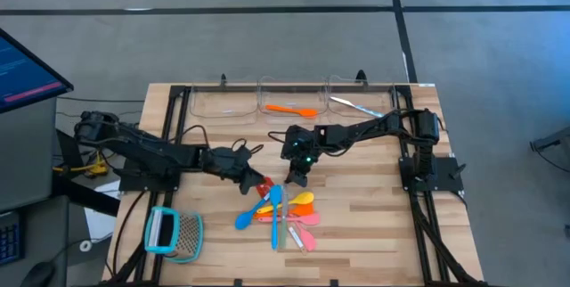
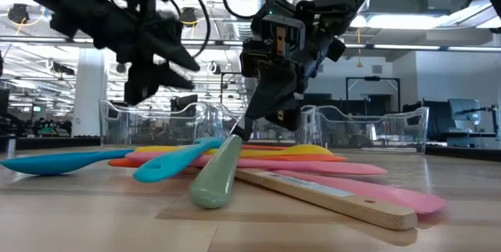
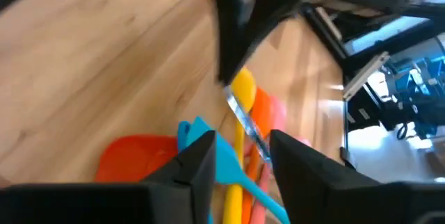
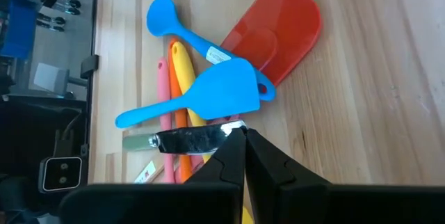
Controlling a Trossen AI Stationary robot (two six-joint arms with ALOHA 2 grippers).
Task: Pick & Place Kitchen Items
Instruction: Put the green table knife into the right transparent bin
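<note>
The right gripper (image 4: 243, 140) is pinching its 2 fingers shut on the tip of the silvery flat metal blade (image 4: 191, 139) tilted up above the utensil pile mid-desk, while the left gripper (image 3: 240, 158) is hovering beside it, fingers parted and empty.

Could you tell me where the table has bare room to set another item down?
Free: the bare wood right of the utensil pile, and the strip between the mesh tool and the pile. Crowded: the centre, where the left gripper and right gripper meet over the utensils.
</note>
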